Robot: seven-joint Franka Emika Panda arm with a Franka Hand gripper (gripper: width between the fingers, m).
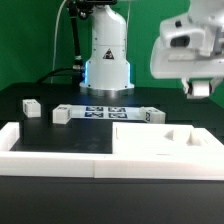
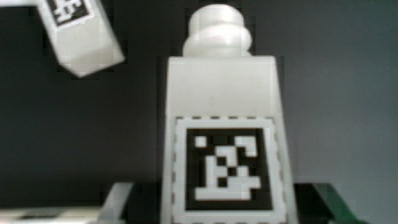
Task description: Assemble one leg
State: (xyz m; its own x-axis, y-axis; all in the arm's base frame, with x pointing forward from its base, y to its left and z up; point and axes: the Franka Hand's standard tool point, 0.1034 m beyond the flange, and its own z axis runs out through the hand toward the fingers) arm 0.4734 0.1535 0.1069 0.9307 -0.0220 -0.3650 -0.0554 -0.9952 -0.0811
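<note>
My gripper (image 1: 201, 92) hangs high at the exterior view's right, shut on a leg (image 1: 201, 88) and holding it well above the table. In the wrist view the held leg (image 2: 224, 110) fills the middle, a white block with a black-and-white tag on its face and a rounded peg on its far end. The dark fingers (image 2: 118, 200) press on both of its sides. The large white square panel (image 1: 165, 147) with a raised rim lies on the table below the gripper. A second leg (image 2: 80, 36) lies on the black table beyond the held one.
Loose white legs lie at the exterior view's left (image 1: 30, 105), centre-left (image 1: 62, 113) and centre-right (image 1: 152, 112). The marker board (image 1: 105, 112) lies between them. The arm's white base (image 1: 108, 55) stands behind. A white L-shaped fence (image 1: 40, 150) runs along the table's front left.
</note>
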